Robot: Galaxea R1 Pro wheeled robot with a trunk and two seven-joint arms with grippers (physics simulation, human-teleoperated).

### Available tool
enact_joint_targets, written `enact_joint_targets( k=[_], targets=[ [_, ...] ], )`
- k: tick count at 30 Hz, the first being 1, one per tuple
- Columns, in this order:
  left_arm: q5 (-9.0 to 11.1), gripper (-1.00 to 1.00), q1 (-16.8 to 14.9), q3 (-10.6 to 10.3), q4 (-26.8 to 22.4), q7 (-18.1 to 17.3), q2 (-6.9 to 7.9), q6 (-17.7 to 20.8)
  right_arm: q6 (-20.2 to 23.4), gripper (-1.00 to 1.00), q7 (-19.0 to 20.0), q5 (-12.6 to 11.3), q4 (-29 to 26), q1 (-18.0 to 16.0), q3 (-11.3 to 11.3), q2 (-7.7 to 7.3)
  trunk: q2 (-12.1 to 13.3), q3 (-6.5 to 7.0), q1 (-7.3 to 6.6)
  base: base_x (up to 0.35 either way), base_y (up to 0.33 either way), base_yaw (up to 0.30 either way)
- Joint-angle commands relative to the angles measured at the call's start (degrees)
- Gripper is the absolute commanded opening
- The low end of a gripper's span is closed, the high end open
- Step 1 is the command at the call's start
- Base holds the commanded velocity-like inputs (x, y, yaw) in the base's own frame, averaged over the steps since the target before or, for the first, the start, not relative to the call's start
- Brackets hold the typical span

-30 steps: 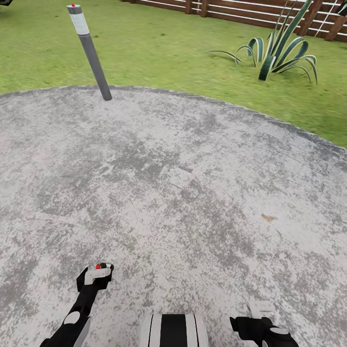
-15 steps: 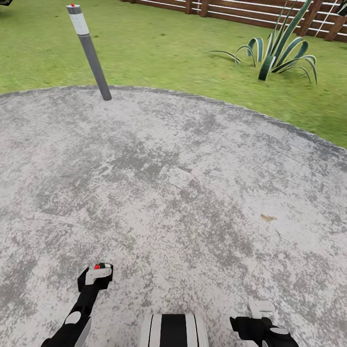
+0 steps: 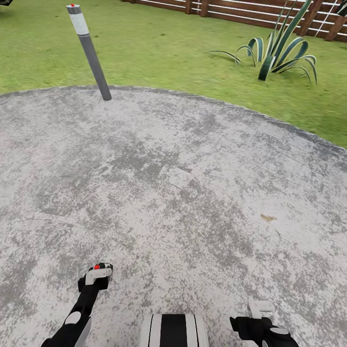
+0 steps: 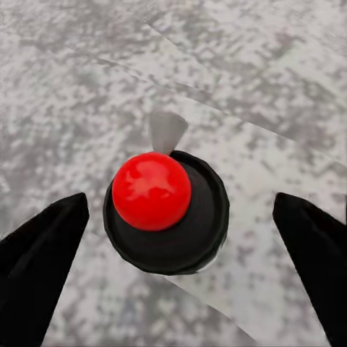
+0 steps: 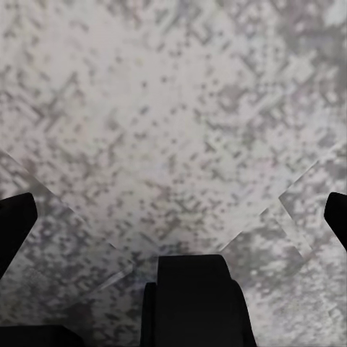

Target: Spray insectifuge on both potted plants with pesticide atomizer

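Our small white trigger spray bottle with the dark lower part and red spot (image 3: 98, 273) sits in our left gripper (image 4: 177, 217), whose dark fingers (image 4: 40, 253) stand spread either side of it without touching, low over the round grey speckled paved patio (image 3: 183, 183). Our right gripper (image 3: 260, 308) hovers over the same paving with its fingers apart, holding nothing. Beyond the patio's edge lie the green lawn (image 3: 168, 43), a slim grey bollard light with a white band (image 3: 89, 48), a striped spiky potless plant (image 3: 279, 53) and the brown slatted wooden fence (image 3: 241, 9)

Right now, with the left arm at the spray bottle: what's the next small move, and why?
Probably ease the left gripper down a little and shut its jaws on the white trigger spray bottle with the red spot. The left wrist view shows the bottle centred between jaws that stand partly closed, neither touching it.
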Motion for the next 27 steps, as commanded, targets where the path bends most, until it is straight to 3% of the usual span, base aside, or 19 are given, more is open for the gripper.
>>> enact_joint_targets(
  k=[1, 25, 27],
  targets=[
    [-0.6, -1.0, -0.03, 0.29, 0.04, 0.0, -0.04, -0.22, 0.27, 1.0, 0.0, -0.06, -0.06, -0.02, -0.01, -0.01, -0.01, -0.03, -0.01, 0.0, 0.0, 0.0],
    [-0.6, -1.0, -0.03, 0.3, -0.04, -0.05, -0.04, -0.22, 0.27, 1.0, 0.02, -0.07, -0.06, -0.02, -0.01, -0.01, -0.01, -0.03, -0.01, 0.0, 0.0, 0.0],
    [-0.6, -1.0, -0.03, 0.3, -0.08, -0.05, -0.04, -0.22, 0.27, 1.0, 0.0, -0.07, -0.06, -0.02, -0.01, -0.01, 0.01, 0.41, -0.06, 0.0, 0.0, 0.0]
  ],
)
